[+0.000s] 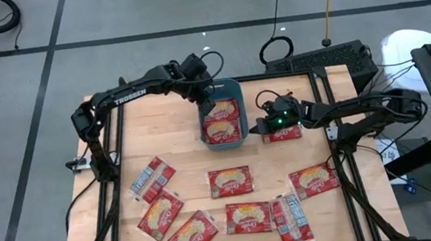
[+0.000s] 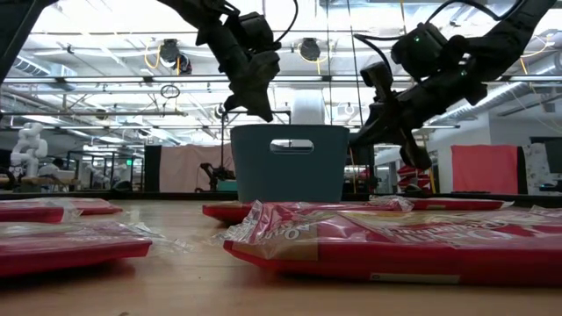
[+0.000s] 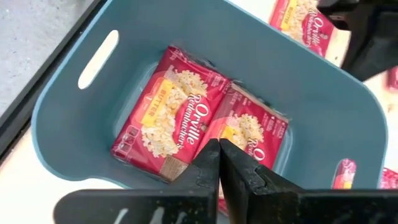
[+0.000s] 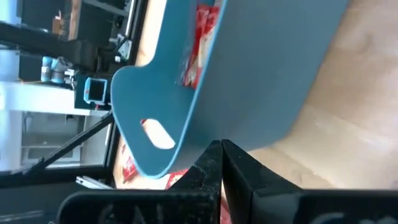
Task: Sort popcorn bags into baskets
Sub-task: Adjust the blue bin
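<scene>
While the left hand (image 1: 207,103) hangs shut and empty over the teal bin (image 1: 208,143) holding two popcorn bags, the right hand (image 1: 267,127) is found closed and empty in the air just right of the bin.

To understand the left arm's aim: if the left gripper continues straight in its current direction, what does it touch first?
Probably the popcorn bags lying in the basket. The shut left gripper points down into it, nothing between.

Teal-blue basket (image 1: 226,142); red, yellow-printed popcorn bags (image 1: 230,181)
</scene>
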`<state>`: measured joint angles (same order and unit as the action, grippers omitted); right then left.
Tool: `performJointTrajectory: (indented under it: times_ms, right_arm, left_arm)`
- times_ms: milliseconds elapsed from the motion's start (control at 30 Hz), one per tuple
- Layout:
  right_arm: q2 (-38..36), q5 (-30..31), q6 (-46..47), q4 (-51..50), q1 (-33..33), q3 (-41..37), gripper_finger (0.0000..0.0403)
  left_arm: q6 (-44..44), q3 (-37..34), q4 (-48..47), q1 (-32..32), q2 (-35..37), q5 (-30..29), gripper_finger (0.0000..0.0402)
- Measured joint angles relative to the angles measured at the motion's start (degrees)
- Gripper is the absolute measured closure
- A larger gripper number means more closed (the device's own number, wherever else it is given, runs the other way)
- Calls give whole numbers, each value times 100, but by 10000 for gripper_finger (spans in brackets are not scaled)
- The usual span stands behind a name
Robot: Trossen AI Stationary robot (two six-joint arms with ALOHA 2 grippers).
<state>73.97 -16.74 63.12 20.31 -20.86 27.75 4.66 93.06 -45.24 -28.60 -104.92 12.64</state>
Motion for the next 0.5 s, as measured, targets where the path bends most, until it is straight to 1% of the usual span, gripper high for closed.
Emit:
performJointTrajectory:
  times_ms: [167, 233, 300, 367, 433, 500]
  right_arm:
    - [0, 38, 64, -6, -351, 0, 403]
    - [0, 36, 65, 1, -528, 0, 403]
    - [0, 12, 86, 82, -722, 0, 403]
    - [-25, -82, 181, 64, -894, 79, 403]
    - [-38, -174, 146, -75, -998, 266, 403]
    - [-37, -226, -57, -486, -1020, 540, 403]
  left_arm:
    - [164, 0, -40, 13, 0, 174, 390]
    - [229, 0, -133, 21, 0, 317, 396]
    - [355, 0, -137, 32, 5, 581, 397]
    - [494, -14, -146, 42, 131, 889, 394]
    - [606, -10, -97, 123, 330, 925, 392]
    - [637, -9, -146, 162, 604, 873, 394]
